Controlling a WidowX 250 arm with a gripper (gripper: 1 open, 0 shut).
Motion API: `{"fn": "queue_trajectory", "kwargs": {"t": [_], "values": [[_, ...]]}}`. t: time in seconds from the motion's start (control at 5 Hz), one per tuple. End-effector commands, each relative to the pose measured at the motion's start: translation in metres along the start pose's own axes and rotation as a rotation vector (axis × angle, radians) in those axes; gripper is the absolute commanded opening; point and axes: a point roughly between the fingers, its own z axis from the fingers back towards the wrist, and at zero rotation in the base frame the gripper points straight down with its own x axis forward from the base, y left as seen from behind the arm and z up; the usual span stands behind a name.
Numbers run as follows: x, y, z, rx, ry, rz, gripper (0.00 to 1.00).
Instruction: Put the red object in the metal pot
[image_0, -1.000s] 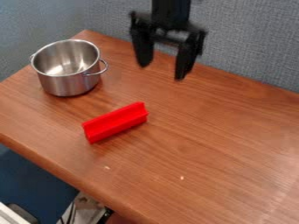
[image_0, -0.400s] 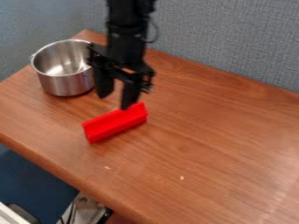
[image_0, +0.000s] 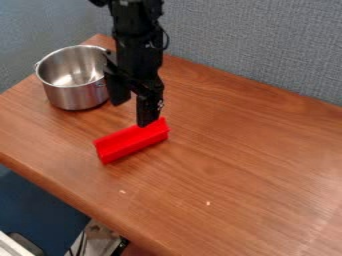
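pincer (image_0: 142, 113) moved left, lowered over red object (image_0: 132, 140)

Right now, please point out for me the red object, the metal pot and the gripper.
red object (image_0: 131, 141): camera view, on the middle of its top face.
metal pot (image_0: 80, 93): camera view, on its shiny outer wall.
gripper (image_0: 139, 109): camera view, midway between its open fingertips, above the block's far end.

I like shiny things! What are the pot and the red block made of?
The metal pot looks like polished steel: silvery, with bright reflections inside. The red block is probably plastic or painted wood: even bright colour, smooth, no grain showing. The table looks like varnished wood, with brown grain.
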Motion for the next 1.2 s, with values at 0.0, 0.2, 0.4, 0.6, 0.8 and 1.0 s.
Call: {"fn": "queue_trajectory", "kwargs": {"t": [0.0,0.2,0.4,0.6,0.8,1.0], "values": [[0.001,0.003,-0.006,0.007,-0.034,-0.185,1.0],[-0.006,-0.005,-0.025,0.0,-0.02,-0.353,1.0],[-0.014,0.001,-0.037,-0.035,0.028,-0.292,1.0],[-0.02,0.008,-0.041,-0.08,0.058,-0.226,1.0],[-0.024,-0.001,-0.049,-0.081,0.01,-0.213,1.0],[-0.031,-0.008,-0.056,-0.08,-0.033,-0.196,0.0]]}}
